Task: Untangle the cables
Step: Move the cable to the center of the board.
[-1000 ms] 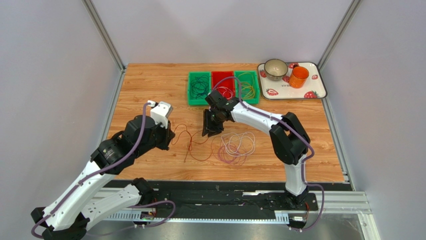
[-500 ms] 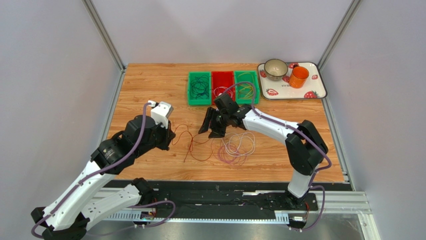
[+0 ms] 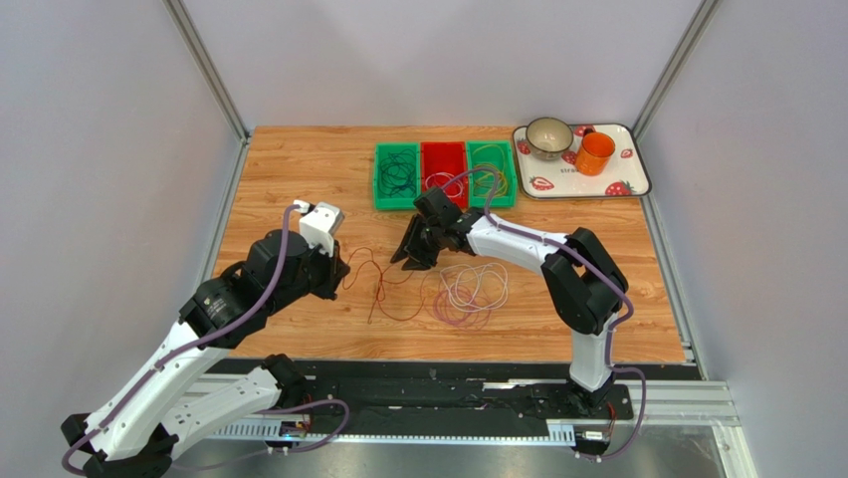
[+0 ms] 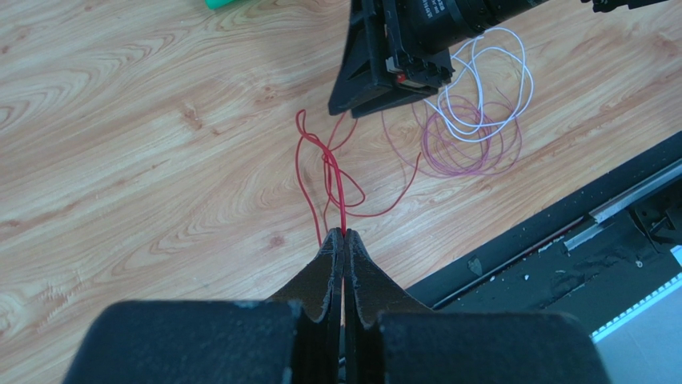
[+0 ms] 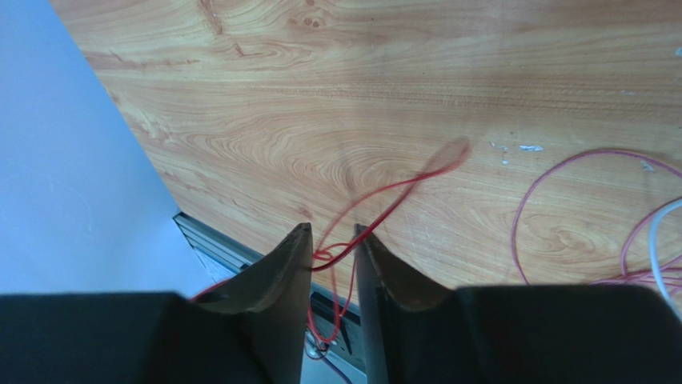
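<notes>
Wood table [image 3: 299,159], top view: red cable [image 3: 378,294] lies loose mid-table between the arms. White loops [image 3: 480,284] and purple loops [image 3: 453,309] are heaped together just right of it, overlapping. Left claw [image 3: 339,271] sits at the red cable's left end and right claw [image 3: 411,255] is low over its far side; neither claw's gap is readable from up here. More cables sit sorted in three bins [image 3: 379,179] at the far edge: dark in the left green one, white in the red middle, yellow-green in the right. Tray [image 3: 637,179] with bowl [image 3: 548,137] and orange cup [image 3: 595,152] is at far right, well apart from the work. Left wrist view: left claw [image 4: 343,237] has its fingers pressed together, pinching a red cable [image 4: 330,172] strand at the tips. The cable runs ahead into a twisted knot, with one arc swinging toward the purple loops [image 4: 460,148]. White loops [image 4: 490,76] overlap the purple on the far side. Right claw [image 4: 384,76] stands just behind the knot, tips hidden from here. Right wrist view: right claw [image 5: 330,238] has its fingers apart by a narrow gap, and the red cable [image 5: 384,192] threads through it unclamped. Purple loops [image 5: 530,184] show only as an arc at right, with a sliver of white at the edge.
</notes>
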Controlling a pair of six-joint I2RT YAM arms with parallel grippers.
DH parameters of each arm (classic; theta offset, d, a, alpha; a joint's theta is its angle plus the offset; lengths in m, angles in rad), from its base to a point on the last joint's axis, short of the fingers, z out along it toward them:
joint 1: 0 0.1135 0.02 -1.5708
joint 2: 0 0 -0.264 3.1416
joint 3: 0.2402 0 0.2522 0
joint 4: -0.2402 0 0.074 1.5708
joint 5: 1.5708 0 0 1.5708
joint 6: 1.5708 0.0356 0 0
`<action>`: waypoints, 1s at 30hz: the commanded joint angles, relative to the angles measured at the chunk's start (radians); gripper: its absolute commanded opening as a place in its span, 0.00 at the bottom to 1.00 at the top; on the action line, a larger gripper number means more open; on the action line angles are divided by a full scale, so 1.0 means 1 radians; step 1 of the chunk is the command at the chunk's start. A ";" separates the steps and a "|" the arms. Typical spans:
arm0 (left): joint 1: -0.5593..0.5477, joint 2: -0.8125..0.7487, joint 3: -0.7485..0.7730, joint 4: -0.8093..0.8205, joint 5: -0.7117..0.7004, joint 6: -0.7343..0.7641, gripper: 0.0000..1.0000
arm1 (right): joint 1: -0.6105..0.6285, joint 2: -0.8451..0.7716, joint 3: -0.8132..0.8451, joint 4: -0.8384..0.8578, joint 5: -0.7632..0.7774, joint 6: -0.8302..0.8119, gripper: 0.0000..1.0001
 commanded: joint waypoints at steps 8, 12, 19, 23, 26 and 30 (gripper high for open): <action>-0.004 -0.018 0.006 0.015 -0.015 0.016 0.00 | -0.020 -0.069 0.043 -0.060 0.094 -0.106 0.00; -0.004 -0.017 0.104 -0.075 -0.127 0.024 0.00 | -0.108 -0.190 -0.007 -0.116 0.136 -0.185 0.00; -0.003 -0.015 0.250 -0.189 -0.314 0.030 0.00 | -0.280 -0.428 -0.114 -0.173 0.163 -0.278 0.00; -0.003 -0.006 0.264 -0.189 -0.313 0.028 0.00 | -0.320 -0.499 -0.121 -0.189 0.162 -0.323 0.00; -0.003 0.003 0.241 -0.134 -0.221 0.024 0.00 | -0.316 -0.530 -0.118 -0.125 0.066 -0.366 0.00; -0.003 0.034 0.210 -0.033 -0.083 0.012 0.00 | -0.276 -0.536 -0.069 -0.099 -0.019 -0.426 0.00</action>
